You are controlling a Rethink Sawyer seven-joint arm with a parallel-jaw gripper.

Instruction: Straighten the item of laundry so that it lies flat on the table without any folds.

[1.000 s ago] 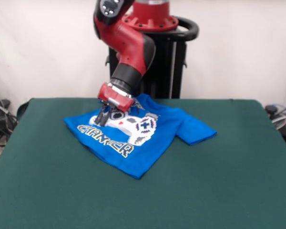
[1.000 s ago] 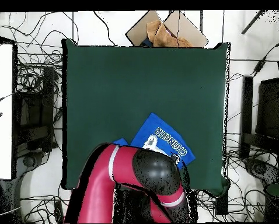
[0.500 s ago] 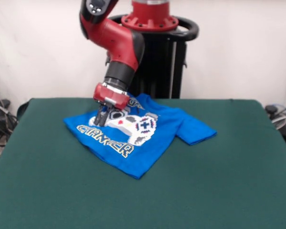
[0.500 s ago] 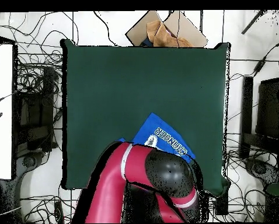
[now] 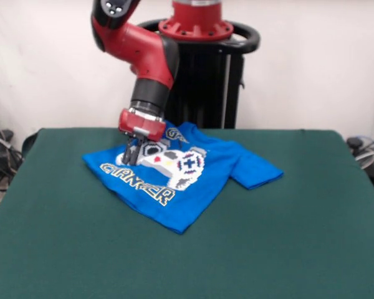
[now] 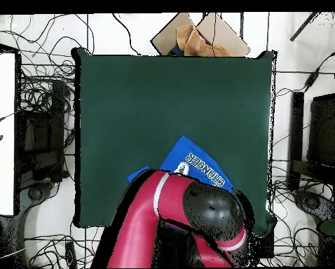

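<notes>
The item of laundry [image 5: 193, 193] is a bright blue T-shirt lying askew on the far half of the table [image 5: 287, 249], print side up. One sleeve points right, a corner points toward the near edge, and the cloth is rumpled along its far edge. My gripper [image 5: 132, 156] comes down onto the left end of the controller print, touching the cloth. In the overhead view my arm hides the gripper and much of the shirt [image 6: 198, 164]. Only the lettered part and a blue corner show there.
The shirt sits close to the table's robot-side edge [image 6: 170, 223]. The green cloth [image 6: 170, 98] stretches wide beyond it. A cardboard box [image 6: 198, 38] lies off the far end in the overhead view, and cables run on the floor around the table.
My gripper has turned a little in place on the shirt's print and the arm has swung with it. The shirt has barely shifted.
</notes>
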